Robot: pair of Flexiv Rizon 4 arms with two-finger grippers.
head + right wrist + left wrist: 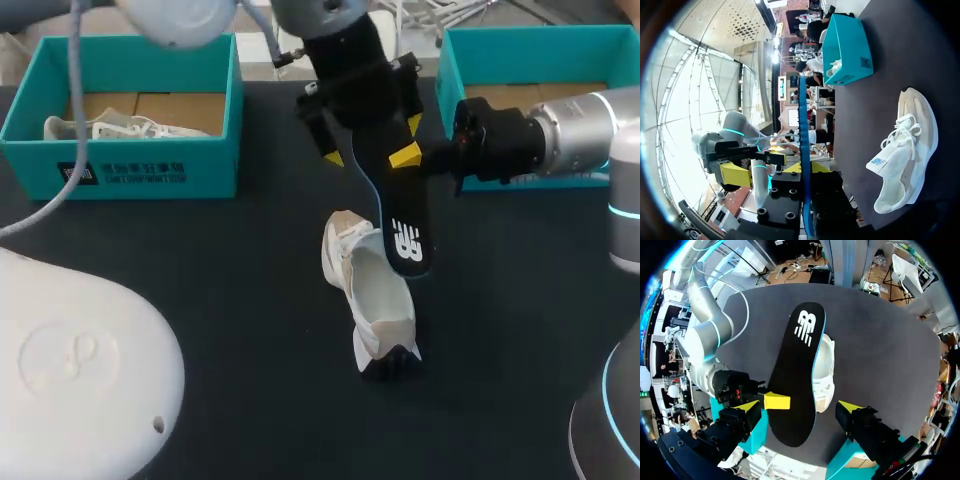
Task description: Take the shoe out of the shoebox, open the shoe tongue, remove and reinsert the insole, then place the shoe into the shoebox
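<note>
L arm (345,60) enters from far centre, wrist pointing down at table. L gripper (370,142) wide open, fingers either side of insole (402,235), no grip. R arm (575,125) reaches in level from right. R gripper (408,157) clamped on insole, between L fingers.

The head camera looks down from above and behind on the whole table (200,300), with the shoe (372,295) mid-frame. The left wrist camera hangs close over the insole (792,390), facing down (its broad face shows). The right wrist camera looks low across the table, meeting that insole edge-on. All three share the shoe.
</note>
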